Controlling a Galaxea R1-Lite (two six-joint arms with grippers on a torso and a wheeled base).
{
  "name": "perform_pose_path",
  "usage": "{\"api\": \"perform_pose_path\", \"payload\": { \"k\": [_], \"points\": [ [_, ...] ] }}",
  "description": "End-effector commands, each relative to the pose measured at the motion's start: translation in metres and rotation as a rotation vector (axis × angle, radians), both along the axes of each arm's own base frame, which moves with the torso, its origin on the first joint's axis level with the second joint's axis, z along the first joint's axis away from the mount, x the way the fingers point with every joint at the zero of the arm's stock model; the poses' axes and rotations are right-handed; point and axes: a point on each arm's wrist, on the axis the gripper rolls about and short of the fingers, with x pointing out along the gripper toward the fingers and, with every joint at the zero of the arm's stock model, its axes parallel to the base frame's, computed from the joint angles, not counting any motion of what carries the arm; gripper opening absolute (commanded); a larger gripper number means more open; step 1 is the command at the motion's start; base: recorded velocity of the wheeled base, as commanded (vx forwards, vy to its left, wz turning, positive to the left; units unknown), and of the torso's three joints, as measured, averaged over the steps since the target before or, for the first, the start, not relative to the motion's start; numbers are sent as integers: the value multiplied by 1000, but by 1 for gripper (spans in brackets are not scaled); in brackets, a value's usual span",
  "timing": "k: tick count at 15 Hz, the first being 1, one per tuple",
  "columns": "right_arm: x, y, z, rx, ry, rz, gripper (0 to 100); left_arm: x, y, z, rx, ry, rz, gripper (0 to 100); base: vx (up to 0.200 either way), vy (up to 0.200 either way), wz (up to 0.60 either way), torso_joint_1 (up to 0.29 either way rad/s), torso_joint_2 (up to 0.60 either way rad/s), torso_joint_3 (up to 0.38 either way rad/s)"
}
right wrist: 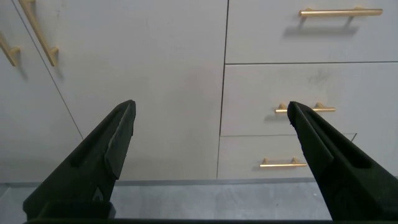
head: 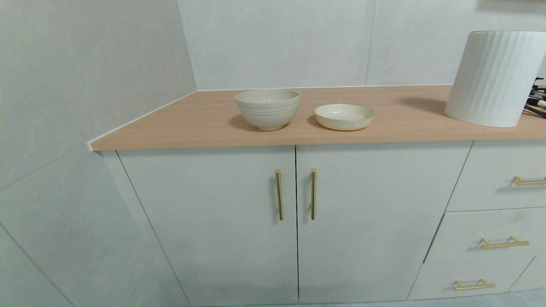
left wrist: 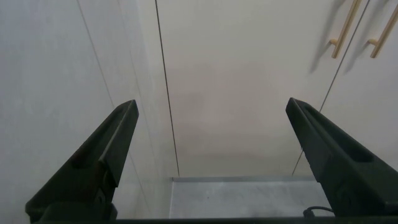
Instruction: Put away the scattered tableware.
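A ribbed beige bowl [head: 267,108] stands on the wooden countertop [head: 204,123], near its front edge. Just to its right sits a shallow cream dish [head: 344,116], apart from the bowl. Both stand upright and hold nothing. Below them the two cabinet doors are closed, with gold handles [head: 279,195] side by side. My left gripper [left wrist: 211,112] is open, low down before the left cabinet door and the wall corner. My right gripper [right wrist: 211,112] is open too, facing the cabinet front near the drawers [right wrist: 305,93]. Neither holds anything.
A tall white ribbed container [head: 495,76] stands at the right of the countertop, with dark utensils [head: 536,102] behind it. Three drawers with gold handles [head: 504,243] fill the cabinet's right side. Tiled walls close in the left and the back.
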Motion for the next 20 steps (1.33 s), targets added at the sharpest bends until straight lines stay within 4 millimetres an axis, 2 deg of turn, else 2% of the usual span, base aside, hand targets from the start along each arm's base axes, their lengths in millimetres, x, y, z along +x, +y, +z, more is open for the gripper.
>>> {"api": "perform_pose_path", "payload": {
  "k": [1, 9, 11, 12, 14, 17, 20],
  "points": [
    [0, 0, 0, 0, 0, -1, 100, 0, 0, 0, -1, -1, 0, 100, 0, 0, 0, 0, 0, 0],
    [0, 0, 0, -6, 0, 2, 100, 0, 0, 0, 2, 1, 0, 100, 0, 0, 0, 0, 0, 0],
    [-7, 2, 49, 39, -79, 134, 100, 0, 0, 0, 2, -1, 0, 100, 0, 0, 0, 0, 0, 0],
    [-2, 3, 60, 46, -42, 178, 100, 0, 0, 0, 2, -1, 0, 100, 0, 0, 0, 0, 0, 0],
    [17, 6, 81, 55, 64, 307, 100, 0, 0, 0, 2, -1, 0, 100, 0, 0, 0, 0, 0, 0],
    [79, 13, 105, 96, 324, 445, 100, 0, 0, 0, 2, 1, 0, 100, 0, 0, 0, 0, 0, 0],
    [141, 28, 118, 99, 448, 519, 100, 0, 0, 0, 0, 1, 0, 100, 0, 0, 0, 0, 0, 0]
  ]
}}
